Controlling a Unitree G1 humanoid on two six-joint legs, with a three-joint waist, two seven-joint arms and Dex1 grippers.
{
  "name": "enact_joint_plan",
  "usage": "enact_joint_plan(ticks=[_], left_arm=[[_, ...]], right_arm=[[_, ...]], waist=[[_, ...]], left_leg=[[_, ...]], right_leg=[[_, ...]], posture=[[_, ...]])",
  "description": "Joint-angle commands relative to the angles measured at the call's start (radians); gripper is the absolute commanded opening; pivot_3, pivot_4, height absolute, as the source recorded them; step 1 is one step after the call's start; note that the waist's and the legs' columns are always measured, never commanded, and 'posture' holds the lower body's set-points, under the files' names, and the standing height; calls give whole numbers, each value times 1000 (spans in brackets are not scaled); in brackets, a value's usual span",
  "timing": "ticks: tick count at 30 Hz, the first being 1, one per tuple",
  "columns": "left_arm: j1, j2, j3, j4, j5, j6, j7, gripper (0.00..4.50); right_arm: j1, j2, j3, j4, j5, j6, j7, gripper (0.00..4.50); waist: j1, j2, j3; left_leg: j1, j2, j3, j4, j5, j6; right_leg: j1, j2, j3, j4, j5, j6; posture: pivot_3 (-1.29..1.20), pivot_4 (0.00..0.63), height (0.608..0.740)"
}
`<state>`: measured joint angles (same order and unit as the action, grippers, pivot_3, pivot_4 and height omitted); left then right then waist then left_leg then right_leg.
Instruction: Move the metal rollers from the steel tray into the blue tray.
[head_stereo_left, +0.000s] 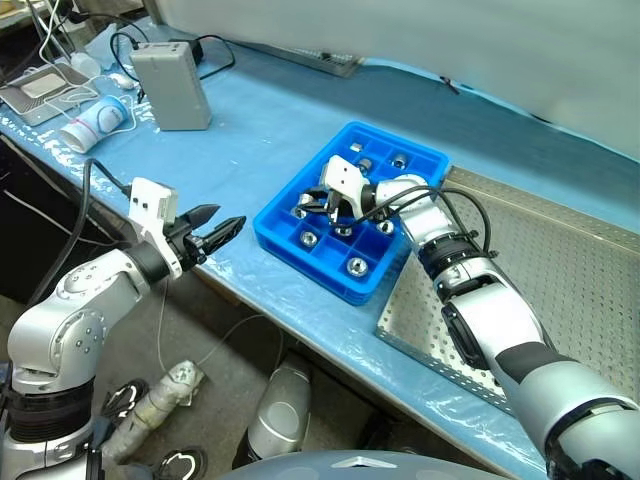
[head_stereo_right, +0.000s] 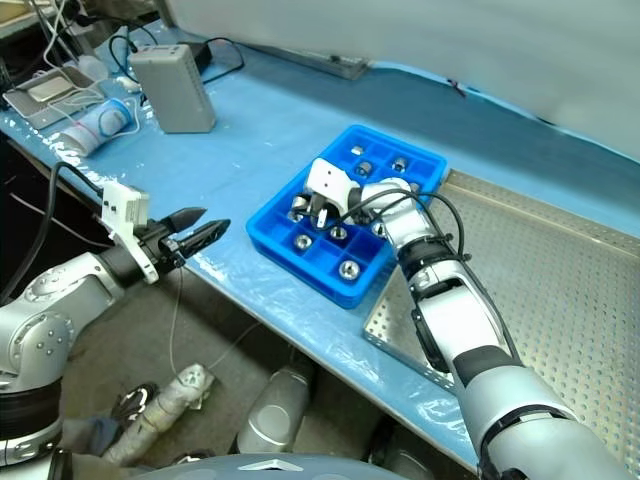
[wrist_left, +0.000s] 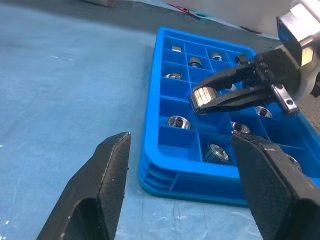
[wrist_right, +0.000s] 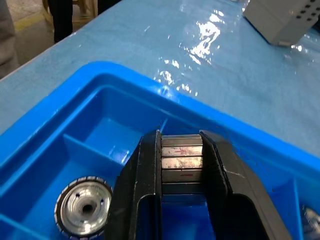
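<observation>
The right gripper (wrist_right: 181, 165) reaches over the blue tray (head_stereo_left: 275, 232), its fingers clamped on a metal roller (wrist_right: 181, 161) whose end faces are hidden between the pads. Other rollers (wrist_right: 83, 206) sit in compartments below. The left gripper (head_stereo_left: 218, 228), jaws apart and empty, hovers level beside the tray. The steel tray (head_stereo_left: 585, 262) lies behind the right arm.

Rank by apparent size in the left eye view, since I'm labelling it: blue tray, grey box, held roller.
1. blue tray
2. grey box, farther from the camera, so its true size is less sure
3. roller in the right gripper
</observation>
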<state>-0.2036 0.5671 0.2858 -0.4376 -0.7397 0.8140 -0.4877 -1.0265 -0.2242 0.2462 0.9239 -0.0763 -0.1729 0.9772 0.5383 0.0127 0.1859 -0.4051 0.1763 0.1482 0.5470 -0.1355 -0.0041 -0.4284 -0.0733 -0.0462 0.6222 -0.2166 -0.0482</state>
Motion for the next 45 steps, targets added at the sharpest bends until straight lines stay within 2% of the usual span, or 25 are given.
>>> enact_joint_plan(ticks=[1,6,11,14,17,23,30,31,35,41,45], left_arm=[[-19,16,-9,4,13,-35,-25,3356],[-26,24,-8,17,16,-41,-45,3356],[-19,27,-12,25,21,-50,-57,3356],[-22,27,-14,30,23,-52,-62,3356],[-27,28,-19,38,24,-54,-71,3356],[-65,19,-62,86,40,-79,-106,3356],[-200,-23,-171,257,98,-152,-201,3356],[-227,-34,-190,289,110,-165,-218,3356],[-377,-96,-278,460,171,-232,-310,3356],[-540,-182,-356,683,242,-317,-438,3356],[-607,-245,-393,776,275,-358,-505,3356]], right_arm=[[17,11,0,-82,-1,-6,-12,714],[32,-12,11,-74,-45,-40,-67,714],[52,-19,9,-85,-47,-41,-67,714],[71,-25,13,-103,-49,-64,-58,1687],[88,-29,12,-172,-32,17,-6,2669],[136,-80,-21,-335,-23,95,-19,2669],[232,-216,-160,-687,76,359,-58,2669],[252,-236,-176,-729,82,389,-70,2669],[390,-319,-250,-933,91,513,-131,2669],[523,-354,-370,-1153,111,686,-260,2669],[637,-357,-460,-1276,117,784,-346,2669]], waist=[[-8,0,0],[-31,0,0],[-33,0,0],[-33,0,0],[-34,0,0],[-34,0,0],[-54,0,0],[-60,0,0],[-109,-1,0],[-250,-1,0],[-329,-2,-1]], left_leg=[[0,0,0,0,0,0],[0,0,0,-1,0,-1],[1,0,0,-1,0,-1],[0,0,0,0,1,-1],[0,0,0,0,1,-1],[1,0,0,0,1,-1],[3,-1,0,1,1,-1],[4,-1,0,1,1,-1],[7,-3,2,1,2,-2],[4,-5,4,2,5,-6],[1,-5,4,1,5,-5]], right_leg=[[0,0,0,0,0,0],[-1,0,1,0,0,0],[-1,0,1,0,0,0],[-1,0,1,0,0,0],[-1,0,1,0,0,0],[0,0,1,0,0,0],[4,0,2,0,1,1],[5,0,2,0,1,2],[7,0,6,-2,2,4],[5,0,10,-3,4,7],[4,0,9,-5,6,3]], posture=[[658,150,740],[652,150,740],[647,150,740],[646,150,740],[638,150,740],[595,150,740],[462,150,740],[376,150,740],[226,150,740],[38,150,740],[-19,150,740]])
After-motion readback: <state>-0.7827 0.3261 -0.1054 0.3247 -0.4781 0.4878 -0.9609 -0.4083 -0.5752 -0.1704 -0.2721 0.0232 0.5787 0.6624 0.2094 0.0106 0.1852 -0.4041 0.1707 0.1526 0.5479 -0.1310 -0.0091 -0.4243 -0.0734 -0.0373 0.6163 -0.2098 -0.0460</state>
